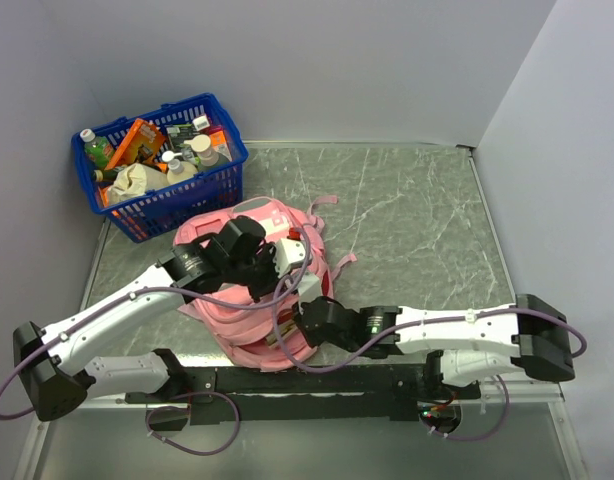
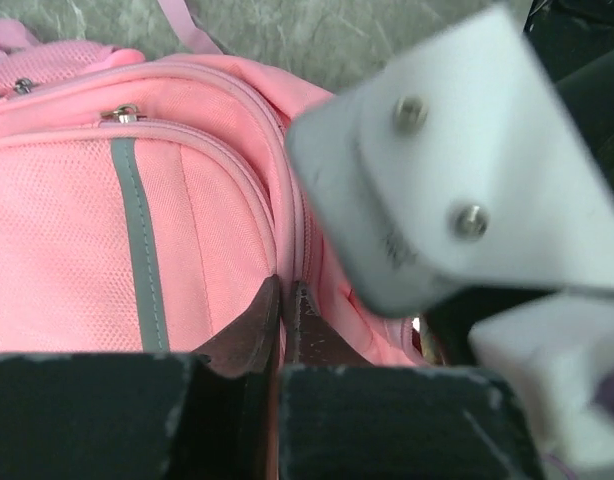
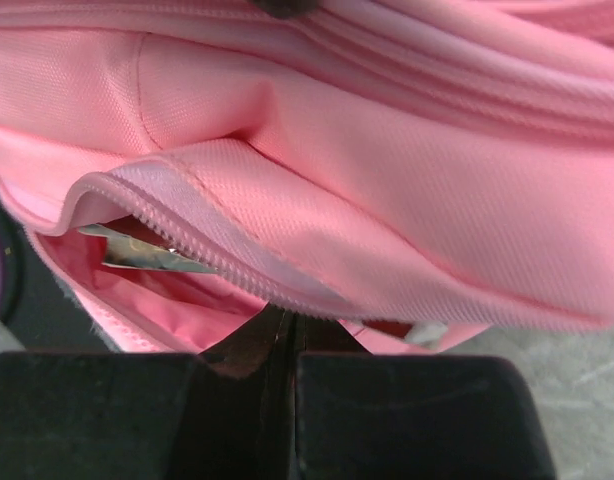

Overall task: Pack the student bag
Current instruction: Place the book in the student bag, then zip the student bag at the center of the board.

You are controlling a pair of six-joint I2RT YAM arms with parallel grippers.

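Note:
The student bag (image 1: 249,318), pink and soft, lies in a heap at the table's near middle. In the left wrist view its front panel (image 2: 57,250) shows a grey stripe and zip pulls. My left gripper (image 1: 255,268) hovers over the bag's top; its fingers (image 2: 287,298) are shut with a thin fold of pink fabric by the zip seam between them. My right gripper (image 1: 309,322) is at the bag's near right edge. It is shut (image 3: 290,320) on the lifted zip edge (image 3: 187,225) of an open compartment, where a shiny flat item (image 3: 137,255) shows inside.
A blue plastic basket (image 1: 177,208) with bottles and packets stands at the back left, just beyond the bag. Pink straps (image 1: 332,262) trail off the bag's right side. A blurred white arm part (image 2: 457,170) fills the right of the left wrist view. Walls close in on three sides.

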